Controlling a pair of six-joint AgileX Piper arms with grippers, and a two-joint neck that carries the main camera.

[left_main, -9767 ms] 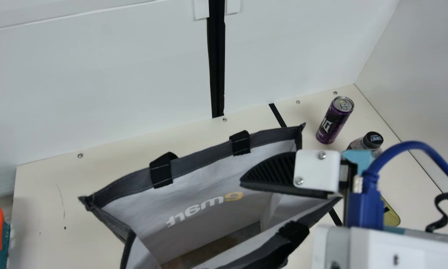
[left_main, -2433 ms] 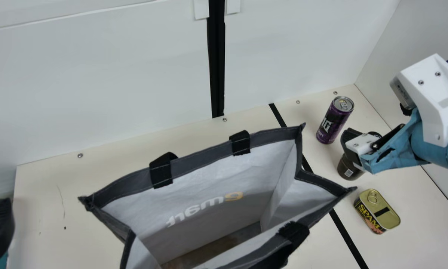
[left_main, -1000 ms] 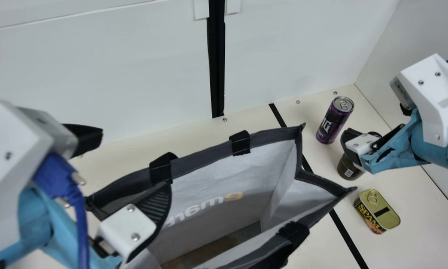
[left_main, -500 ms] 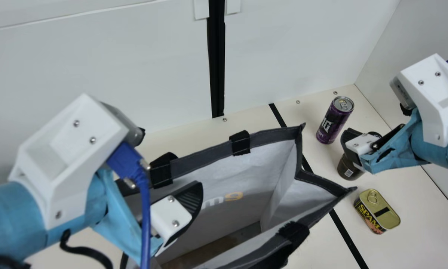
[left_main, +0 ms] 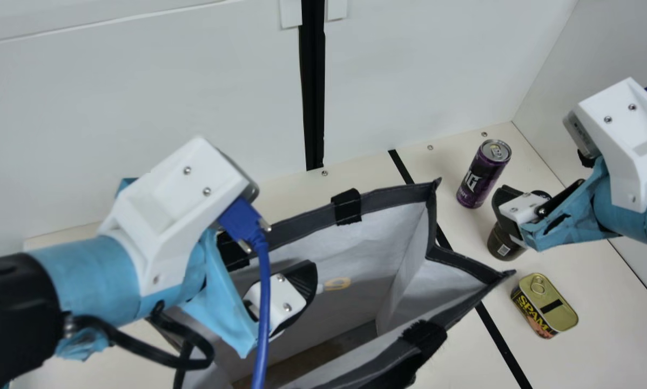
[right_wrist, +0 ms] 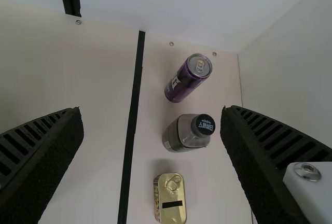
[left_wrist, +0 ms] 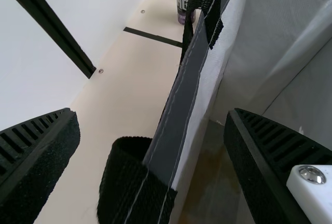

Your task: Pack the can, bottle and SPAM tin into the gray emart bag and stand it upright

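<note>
White walls (left_main: 140,97) stand behind a cream desk (left_main: 604,329), crossed by a black strip (left_main: 501,344). On it the gray bag (left_main: 393,195) is stood upright, mouth open, its far rim framed between the spread fingers of the left claw (left_main: 302,283), one of them inside. Farther right, the can (left_main: 483,175) is set upright; next comes the bottle (left_main: 503,244), partly covered by the right claw (left_main: 510,202), also spread. Nearest the front, the SPAM tin (left_main: 550,308) is laid flat, its ring-pull lid facing up.
</note>
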